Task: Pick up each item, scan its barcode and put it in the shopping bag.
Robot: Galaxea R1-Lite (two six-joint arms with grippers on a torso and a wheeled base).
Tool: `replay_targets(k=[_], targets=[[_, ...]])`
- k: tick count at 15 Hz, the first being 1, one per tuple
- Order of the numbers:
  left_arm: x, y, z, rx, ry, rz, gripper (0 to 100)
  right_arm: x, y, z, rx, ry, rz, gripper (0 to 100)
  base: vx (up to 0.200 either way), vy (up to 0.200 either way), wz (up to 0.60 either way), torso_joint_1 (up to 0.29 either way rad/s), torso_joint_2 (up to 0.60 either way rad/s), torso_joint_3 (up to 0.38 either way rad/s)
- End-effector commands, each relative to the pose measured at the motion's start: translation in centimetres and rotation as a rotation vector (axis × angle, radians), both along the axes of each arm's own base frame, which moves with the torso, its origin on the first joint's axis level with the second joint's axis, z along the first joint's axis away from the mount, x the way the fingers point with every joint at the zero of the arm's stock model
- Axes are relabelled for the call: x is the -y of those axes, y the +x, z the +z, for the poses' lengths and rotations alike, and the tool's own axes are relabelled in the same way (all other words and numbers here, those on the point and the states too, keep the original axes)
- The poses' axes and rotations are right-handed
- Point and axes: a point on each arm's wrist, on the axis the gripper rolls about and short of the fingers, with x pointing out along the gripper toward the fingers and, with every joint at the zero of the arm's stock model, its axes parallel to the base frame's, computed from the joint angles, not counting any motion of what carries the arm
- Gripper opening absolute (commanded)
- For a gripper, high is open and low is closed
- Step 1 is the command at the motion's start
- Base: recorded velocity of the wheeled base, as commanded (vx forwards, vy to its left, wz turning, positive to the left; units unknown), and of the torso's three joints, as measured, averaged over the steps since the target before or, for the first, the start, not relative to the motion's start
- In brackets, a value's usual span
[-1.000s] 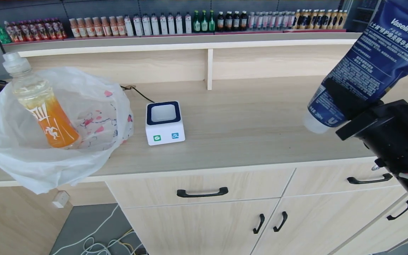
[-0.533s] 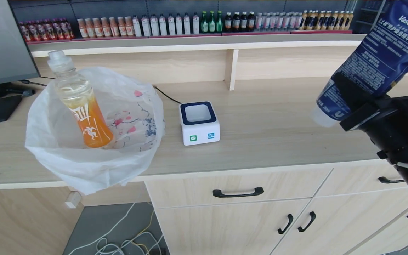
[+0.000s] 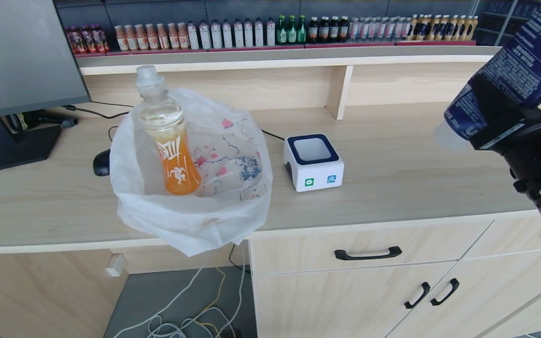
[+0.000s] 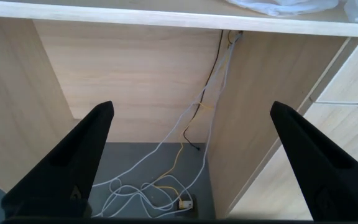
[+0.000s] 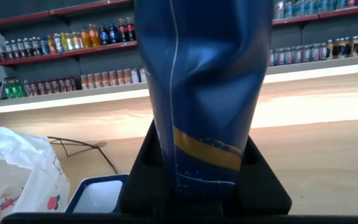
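Observation:
My right gripper (image 3: pixel 489 117) is shut on a dark blue lotion tube (image 3: pixel 519 65), held up at the right above the counter with its white cap (image 3: pixel 446 138) pointing down-left. In the right wrist view the lotion tube (image 5: pixel 204 93) stands between the black fingers (image 5: pixel 148 168). A white scanner box (image 3: pixel 313 162) with a blue-rimmed top sits mid-counter, left of the tube. The white shopping bag (image 3: pixel 190 188) sits left of the scanner and holds an orange drink bottle (image 3: pixel 169 136) upright. My left gripper (image 4: pixel 188 162) is open, low beside the cabinet below the counter edge.
A monitor (image 3: pixel 21 51) on its stand and a black mouse (image 3: pixel 101 162) are on the counter's left. A raised back shelf with a divider (image 3: pixel 338 91) runs behind. Drawers with black handles (image 3: pixel 368 254) are below. Cables (image 4: pixel 166 186) lie on the floor.
The whole head picture has shifted right, so the camera turned left and the monitor came into view. The tube in my right gripper sits slightly farther right and higher in the picture.

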Motion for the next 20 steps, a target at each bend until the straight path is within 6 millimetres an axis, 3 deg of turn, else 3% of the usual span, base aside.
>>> replay_targets(k=[1, 8, 14, 16, 20], targets=[[0.0, 0.0, 0.0, 0.0, 0.002, 0.0, 100, 0.0, -0.1, 0.0, 0.001, 0.003, 0.001, 0, 0.0, 0.0, 0.0, 0.0, 0.0, 0.0], [0.0, 0.0, 0.0, 0.001, 0.004, 0.0, 100, -0.3, 0.4, -0.5, -0.016, -0.023, -0.001, 0, 0.0, 0.0, 0.0, 0.0, 0.0, 0.0], [0.0, 0.0, 0.0, 0.001, 0.004, -0.002, 100, -1.9, 2.3, -1.4, 0.064, -0.364, 0.06, 0, 0.0, 0.0, 0.0, 0.0, 0.0, 0.0], [0.0, 0.0, 0.0, 0.001, 0.004, 0.0, 100, -2.9, 2.8, -1.8, 0.075, -0.434, 0.046, 0, 0.0, 0.0, 0.0, 0.0, 0.0, 0.0], [0.0, 0.0, 0.0, 0.001, 0.004, 0.0, 100, -7.2, 3.5, -1.7, 0.163, -0.52, 0.126, 0, 0.0, 0.0, 0.0, 0.0, 0.0, 0.0]])
